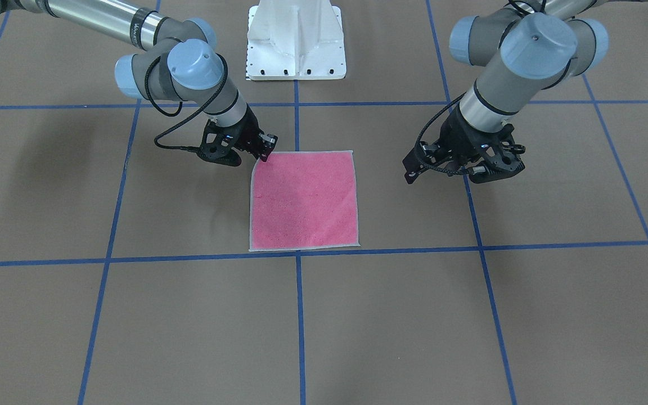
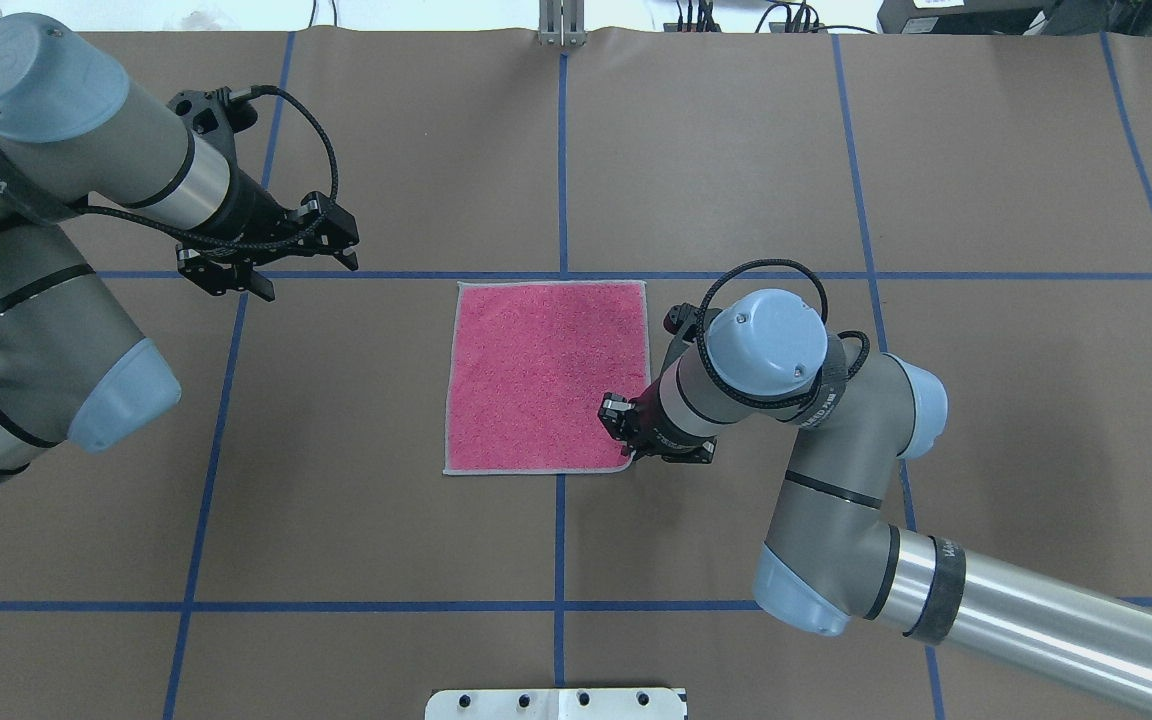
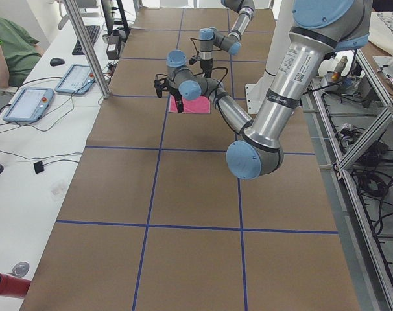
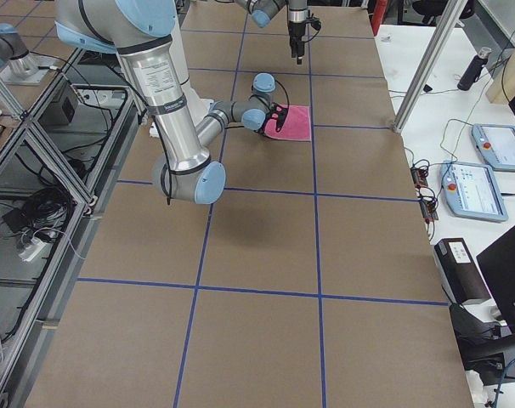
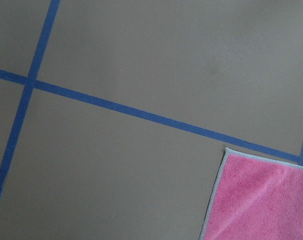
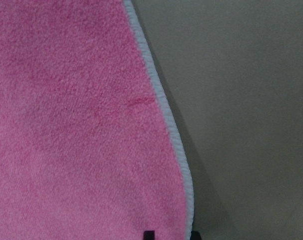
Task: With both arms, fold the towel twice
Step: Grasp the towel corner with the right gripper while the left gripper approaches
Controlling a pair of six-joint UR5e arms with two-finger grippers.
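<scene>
The towel [image 1: 304,199] lies flat and unfolded on the brown table, pink face up, with light grey edging; it also shows in the overhead view [image 2: 536,375]. My right gripper [image 1: 265,156] is down at the towel's corner nearest the robot on its right side [image 2: 626,450]. In the right wrist view its two fingertips [image 6: 149,235] stand slightly apart, either side of the towel's edge [image 6: 161,100]. My left gripper [image 2: 308,280] is open and empty. It hovers above the bare table, well clear of the towel's far left corner [image 5: 256,200], and also shows in the front view [image 1: 448,171].
The white pedestal base [image 1: 296,39] stands at the robot's side of the table. Blue tape lines [image 2: 561,150] form a grid on the brown paper. Desks with tablets [image 3: 28,103] and a seated person [image 3: 5,45] are beyond the far edge.
</scene>
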